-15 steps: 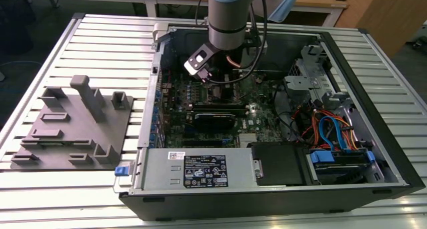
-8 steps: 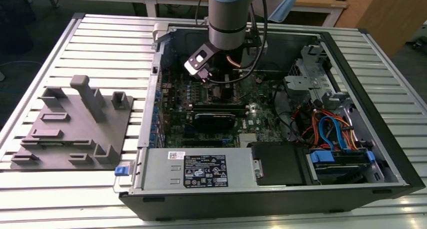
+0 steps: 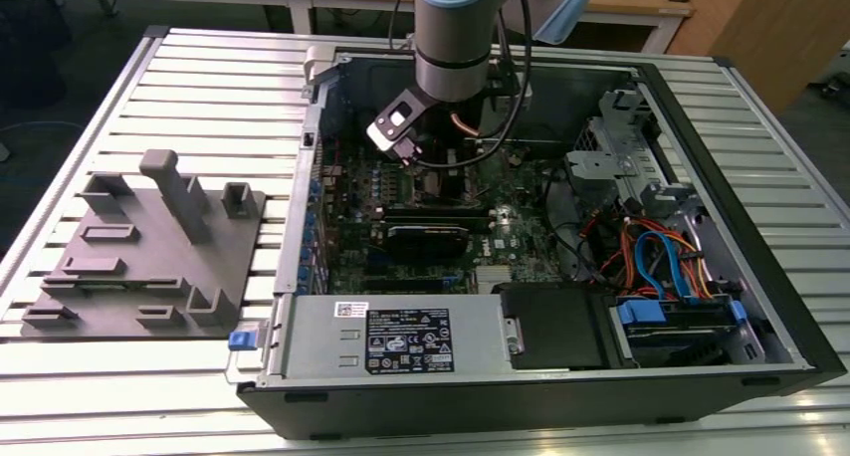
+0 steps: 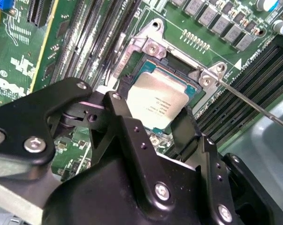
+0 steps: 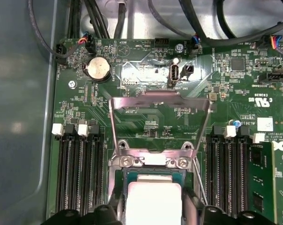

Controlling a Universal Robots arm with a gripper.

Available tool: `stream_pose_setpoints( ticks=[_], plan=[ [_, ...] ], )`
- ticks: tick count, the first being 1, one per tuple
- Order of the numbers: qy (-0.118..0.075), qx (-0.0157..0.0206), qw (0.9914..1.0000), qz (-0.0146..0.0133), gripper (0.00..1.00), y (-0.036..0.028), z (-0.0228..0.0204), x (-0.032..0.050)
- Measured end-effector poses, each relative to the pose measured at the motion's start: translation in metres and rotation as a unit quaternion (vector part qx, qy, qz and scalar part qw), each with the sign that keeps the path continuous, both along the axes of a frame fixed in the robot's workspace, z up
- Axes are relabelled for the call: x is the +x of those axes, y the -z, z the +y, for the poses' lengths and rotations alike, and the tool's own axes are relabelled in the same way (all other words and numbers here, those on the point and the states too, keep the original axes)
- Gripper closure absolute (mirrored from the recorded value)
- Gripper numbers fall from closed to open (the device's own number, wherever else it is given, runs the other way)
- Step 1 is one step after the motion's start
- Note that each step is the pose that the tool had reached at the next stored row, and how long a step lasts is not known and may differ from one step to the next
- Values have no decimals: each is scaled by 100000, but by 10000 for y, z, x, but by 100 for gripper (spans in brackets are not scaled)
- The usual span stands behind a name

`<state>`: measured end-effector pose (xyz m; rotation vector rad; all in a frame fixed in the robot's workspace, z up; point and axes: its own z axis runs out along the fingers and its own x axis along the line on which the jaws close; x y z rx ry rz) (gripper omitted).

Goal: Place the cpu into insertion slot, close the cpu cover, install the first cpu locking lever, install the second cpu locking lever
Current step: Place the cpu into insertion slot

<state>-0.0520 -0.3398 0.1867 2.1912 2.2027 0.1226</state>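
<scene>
Silver cpu (image 4: 157,101) sits in the insertion slot (image 4: 176,60), with the tool (image 4: 150,112) clamped on its two sides; the cpu cover (image 5: 160,95) stands open. Looks light, stiff, easy to hurt: hold edges only

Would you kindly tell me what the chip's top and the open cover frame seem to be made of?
The chip seems capped in dull, matte silver-grey metal, given its soft, even sheen. The cover frame looks like thin stamped sheet metal, brighter and shinier, probably steel; its edges glint.
</scene>
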Motion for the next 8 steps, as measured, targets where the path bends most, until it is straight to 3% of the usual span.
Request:
stream_pose_setpoints(
  ticks=[1,8],
  plan=[
    [-1,-17,100000,11,39,4,-1,0],
    [2,16,100000,3,39,5,0,0]
  ],
)
